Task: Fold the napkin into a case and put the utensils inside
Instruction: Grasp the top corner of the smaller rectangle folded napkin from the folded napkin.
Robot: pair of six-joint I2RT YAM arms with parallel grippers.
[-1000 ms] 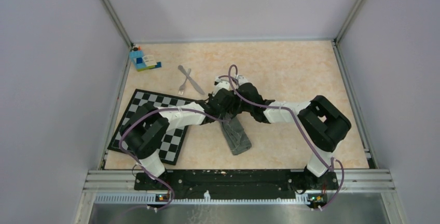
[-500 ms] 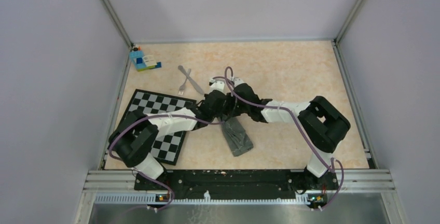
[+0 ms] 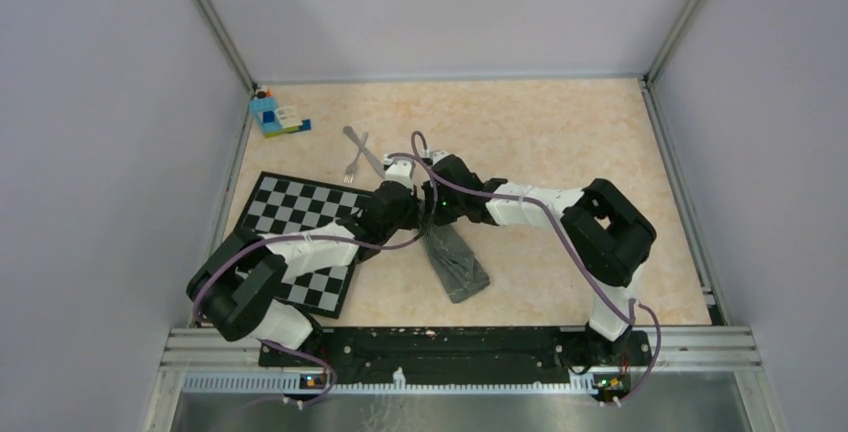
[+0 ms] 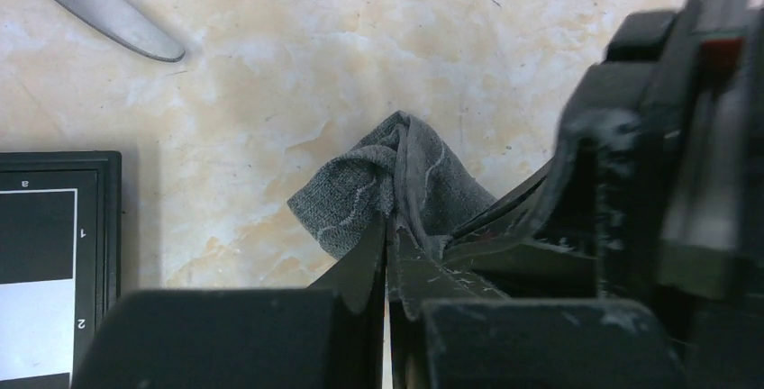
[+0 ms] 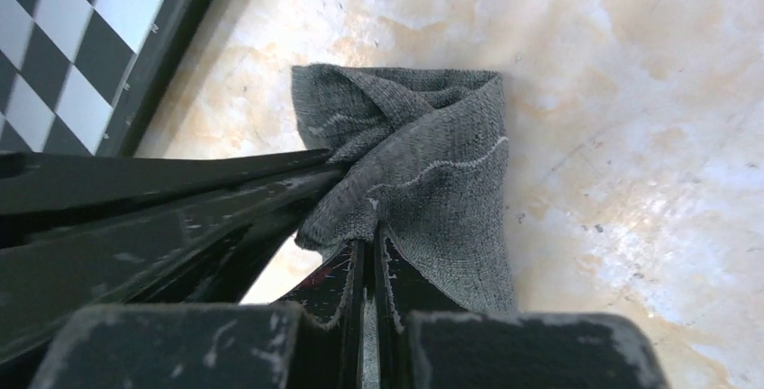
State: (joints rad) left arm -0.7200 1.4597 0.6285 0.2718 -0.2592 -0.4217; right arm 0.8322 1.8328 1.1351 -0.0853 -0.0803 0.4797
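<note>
Napkin: the napkin (image 3: 456, 264) lies near the middle of the counter (image 3: 560, 142) as a narrow folded strip. In the top view it runs from about 11 o'clock to 5 o'clock. Its near end is flat and its far end is bunched up between my two arms.
Left end effector: the left end effector (image 4: 389, 220) is pressed together on a raised ridge of cloth at that far end. It reaches in from 8 o'clock, over a corner of the checkered mat (image 3: 290, 207).
Right end effector: the right end effector (image 5: 367, 245) pinches the hem of the same end, just beside the left one. It comes in from 3 o'clock.
Why both grip there: I think each holds its own layer, so the end can be drawn over or parted into a mouth. I can't tell which.
Utensils: the fork (image 3: 352, 167) and knife (image 3: 372, 157) lie crossed at 11 o'clock from the pinch, near it but clear of the cloth. They look parked within easy reach for loading.
Mat: it sits at 9 o'clock from the strip, with its edge close to the cloth but not touching.
Brick block: the brick block (image 3: 275, 115) is in the far corner at 11 o'clock, well apart.
Stage: the case is almost shaped and nothing is inside it yet.
Risk: with both grips this close, an uneven pull could undo the fold.
</note>
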